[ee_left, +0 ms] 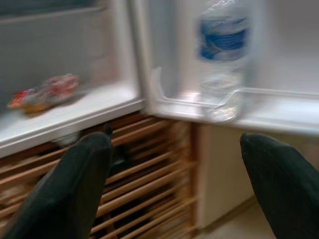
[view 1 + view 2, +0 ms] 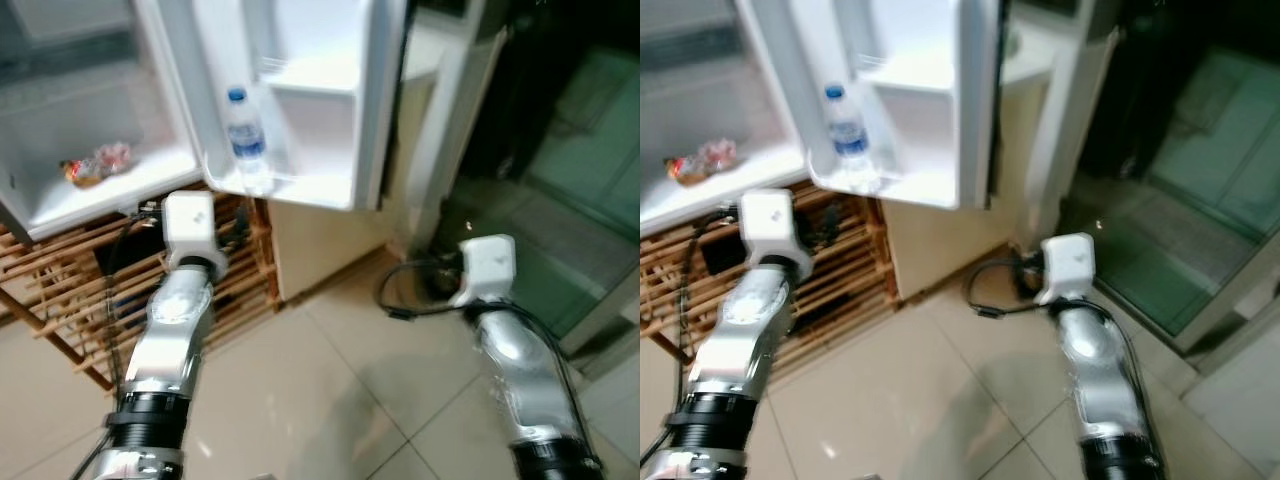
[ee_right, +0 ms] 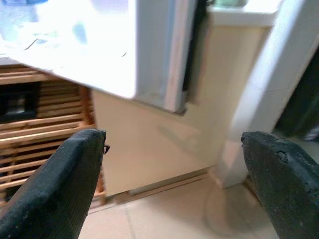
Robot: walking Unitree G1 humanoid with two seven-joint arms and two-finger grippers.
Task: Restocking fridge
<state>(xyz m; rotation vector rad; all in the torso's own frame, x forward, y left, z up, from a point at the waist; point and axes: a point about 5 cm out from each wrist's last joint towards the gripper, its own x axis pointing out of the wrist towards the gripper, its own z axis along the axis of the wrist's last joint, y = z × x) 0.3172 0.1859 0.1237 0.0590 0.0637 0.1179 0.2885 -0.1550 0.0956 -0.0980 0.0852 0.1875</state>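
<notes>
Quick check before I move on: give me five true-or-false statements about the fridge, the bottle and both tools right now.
1. The fridge door is open. True.
2. A water bottle stands upright in the door shelf. True.
3. The left tool grips the bottle. False: its fingers are spread with nothing between them, short of the bottle.
4. The fridge sits on a wooden slatted rack. True.
5. The right tool is shut on a snack packet. False: it is open and empty; the packet lies on the fridge's inner shelf.
</notes>
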